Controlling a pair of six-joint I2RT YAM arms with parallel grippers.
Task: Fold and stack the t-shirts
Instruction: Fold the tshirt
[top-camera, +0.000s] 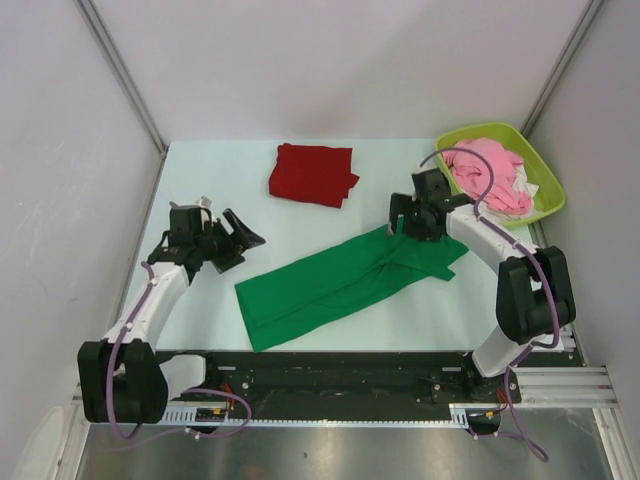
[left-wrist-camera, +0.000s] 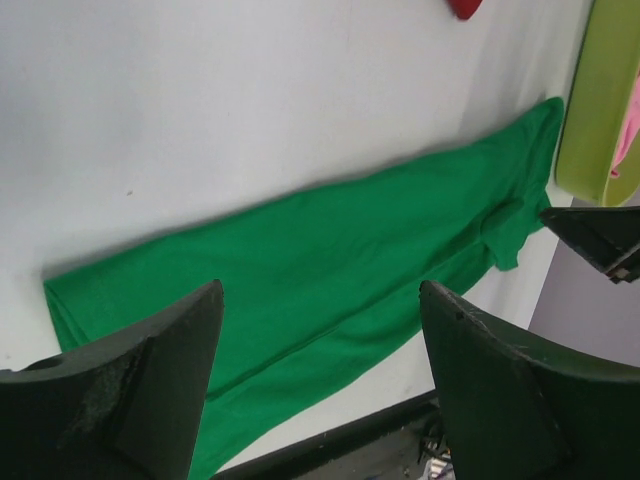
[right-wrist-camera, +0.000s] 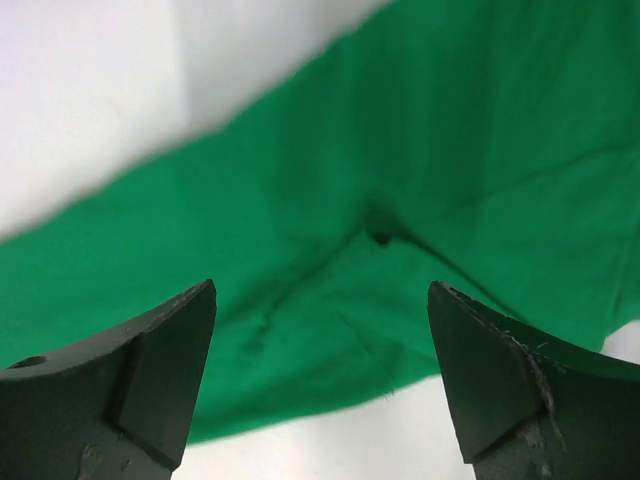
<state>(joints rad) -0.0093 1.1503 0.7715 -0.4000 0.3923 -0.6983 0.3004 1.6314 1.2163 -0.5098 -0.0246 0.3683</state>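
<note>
green tee (top-camera: 330, 285) folded long, R gripper (right-wrist-camera: 321, 287) spread, prob. hovering

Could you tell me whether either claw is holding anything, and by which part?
Nothing is held: the left claw and the right claw are both open, the right one over the green t-shirt.

The green t-shirt (top-camera: 340, 285) is seen folded lengthwise into a long, narrow band. It is laid flat and slanted across the near half of the table (top-camera: 200, 180), from the near left towards the far right. Its near-left end is squared off, while its far-right end is spread wider and creased where the cloth is gathered. The dark red t-shirt (top-camera: 312, 174) is folded into a compact, roughly square bundle. It is laid at the far middle, well apart from the green one.
</note>
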